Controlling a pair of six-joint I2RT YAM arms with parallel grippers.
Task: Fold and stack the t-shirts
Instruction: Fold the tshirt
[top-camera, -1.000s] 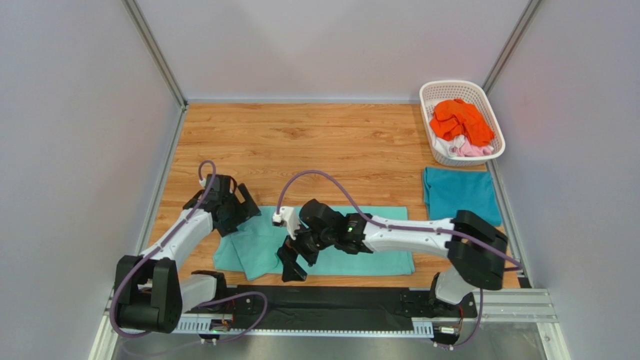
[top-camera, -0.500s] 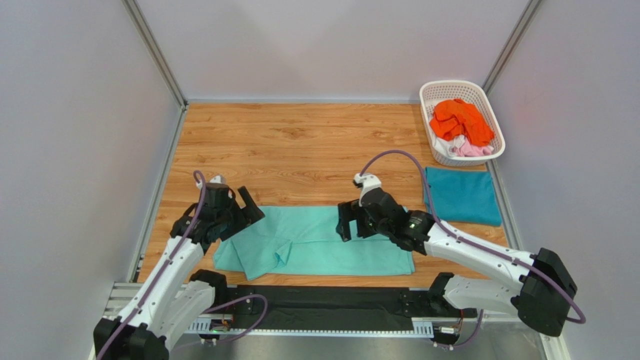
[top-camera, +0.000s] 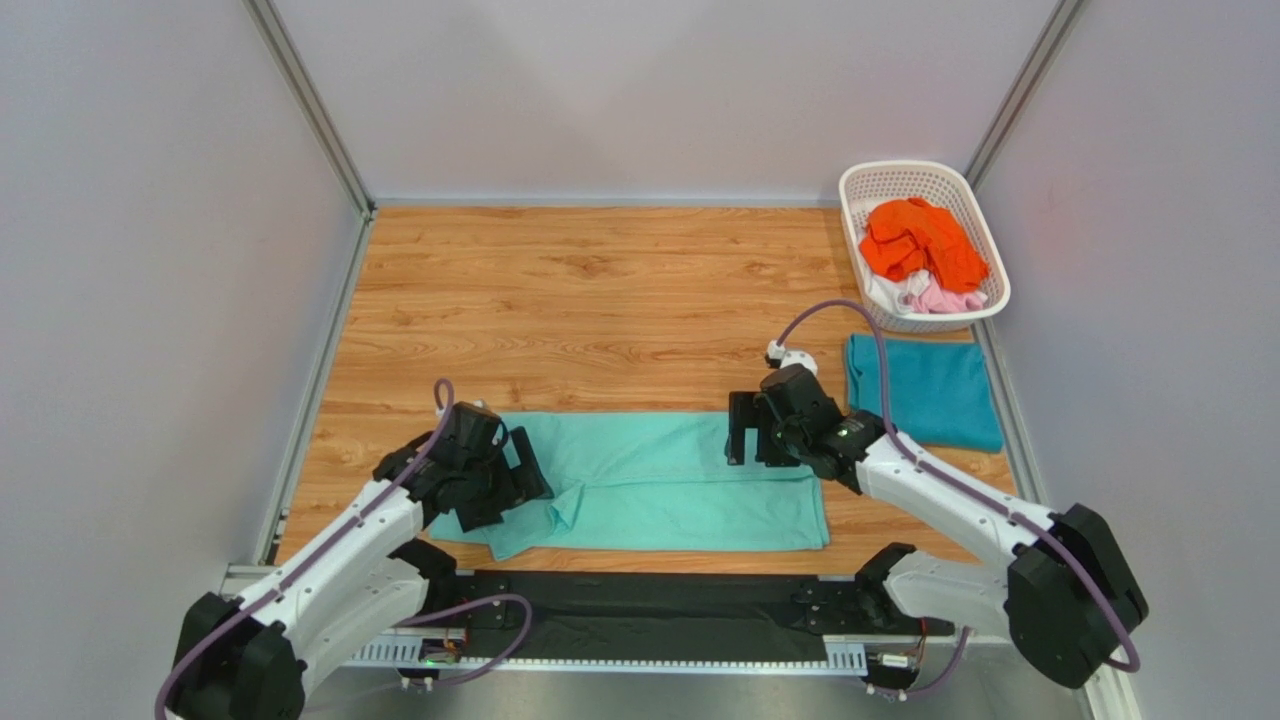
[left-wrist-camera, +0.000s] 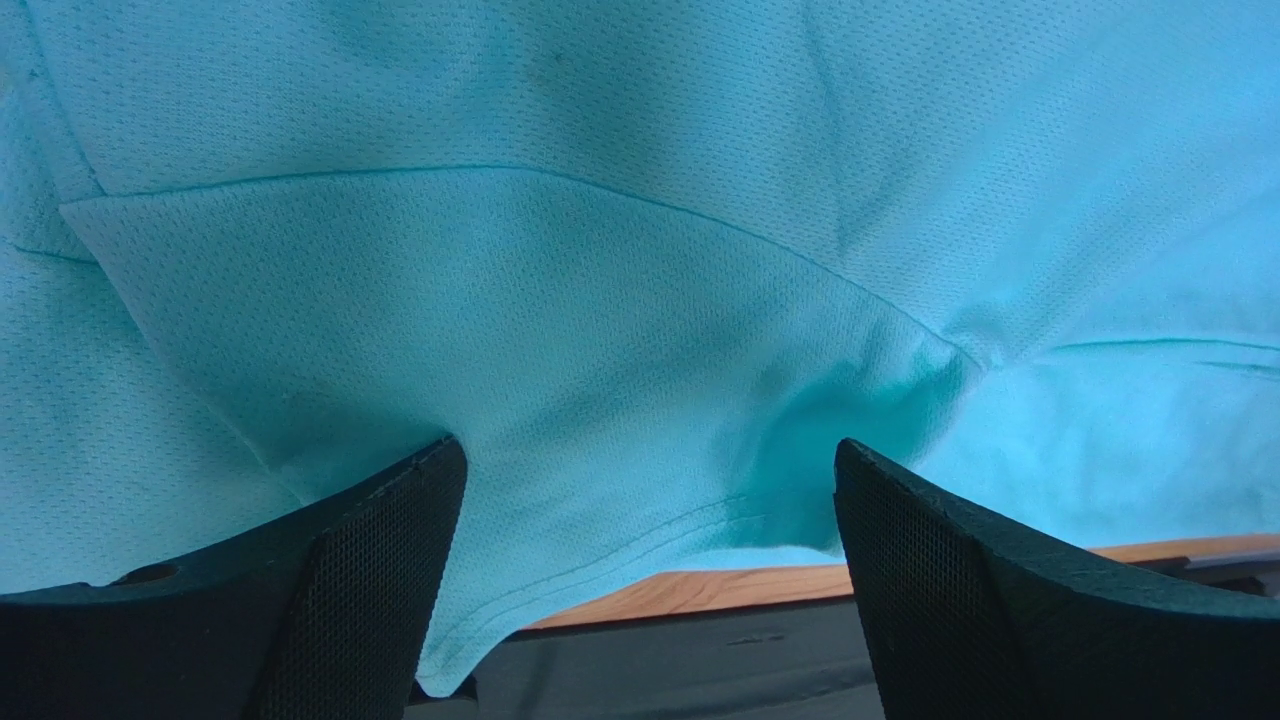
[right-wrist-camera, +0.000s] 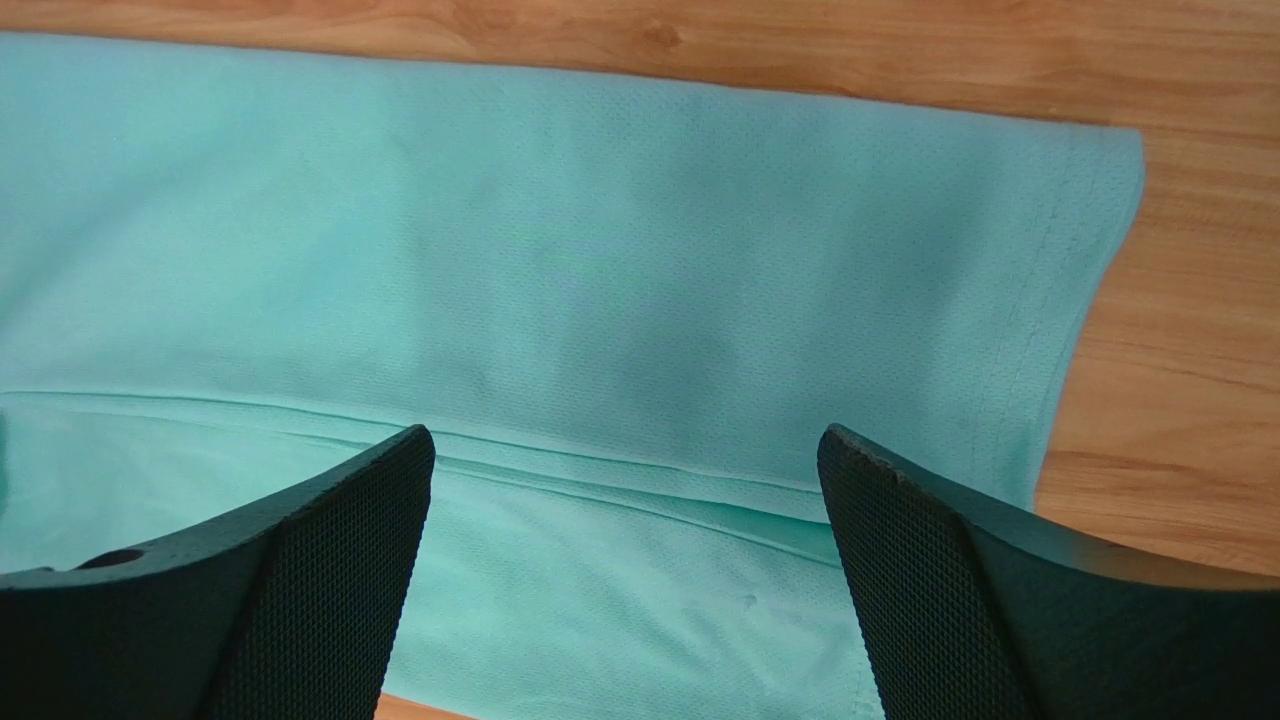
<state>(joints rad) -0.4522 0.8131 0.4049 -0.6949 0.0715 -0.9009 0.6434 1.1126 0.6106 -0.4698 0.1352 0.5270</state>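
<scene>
Wooden tabletop (top-camera: 601, 285), grey walls (top-camera: 676, 90), mint tee (top-camera: 676, 488) beneath left claw (left-wrist-camera: 646, 458) and right claw (right-wrist-camera: 624, 438), both spread.

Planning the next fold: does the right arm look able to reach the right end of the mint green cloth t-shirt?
Probably yes: the right end effector hovers open over that end of the mint green t-shirt, with nothing lying on it.

Mint green tee (top-camera: 661, 483), plain with a fine pinhole knit, is noted along the near edge of the bench (top-camera: 601, 285). Darker teal blue tee (top-camera: 924, 393), solid, is seen at the right edge. White lattice basket (top-camera: 860, 183) is logged in the far right corner: orange tee (top-camera: 920, 240) on top, pink tee (top-camera: 950, 300) and white tee (top-camera: 884, 288) beneath. Bench is recorded as honey-brown wood grain. Left arm (top-camera: 353, 540) and right arm (top-camera: 947, 488) are marked white with black joints.
</scene>
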